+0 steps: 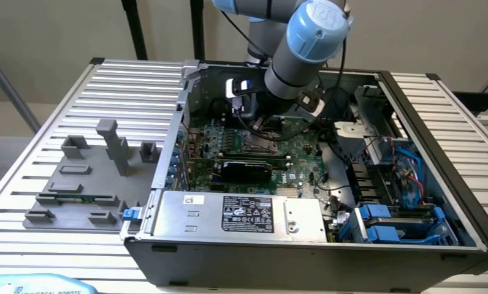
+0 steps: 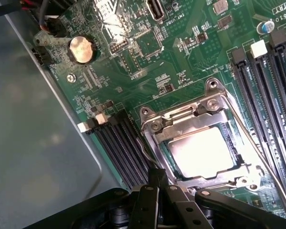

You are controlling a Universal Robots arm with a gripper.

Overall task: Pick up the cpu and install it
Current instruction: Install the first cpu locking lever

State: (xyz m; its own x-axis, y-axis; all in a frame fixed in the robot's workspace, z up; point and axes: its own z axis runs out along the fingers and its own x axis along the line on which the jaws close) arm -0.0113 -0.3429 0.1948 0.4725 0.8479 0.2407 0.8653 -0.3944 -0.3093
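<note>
On the slatted table [image 1: 40, 184], near the middle and reaching to its far edge, stands an open computer case [image 1: 309, 245], and the robot arm [image 1: 297, 55] reaches down into it from the far side. To the exterior view's left of the case, near the table's left edge, lies a set of grey plastic blocks [image 1: 89, 177], with a green circuit board showing on them. Flat on the case floor is the green motherboard [image 1: 252, 159], with black memory slots [image 2: 117, 143] on either side of the processor socket [image 2: 200, 143]. The cpu [image 2: 202, 152], its pale metal top catching the light, already lies inside the socket's steel frame, level as far as can be seen. The gripper [image 2: 155, 183] hangs just above the socket's near edge, jaws clenched with nothing between them, their dark tip close to the thin retention lever [image 2: 145, 152] beside the frame. The work in hand looks like seating and securing the chip rather than carrying it. To do that well, I judge the chip must sit square and flush in the frame before any force is put on it, pressure should go on the lever or frame and never on the chip's top, and any push should be slow and straight so the tip does not slide off onto the nearby slots.
</note>
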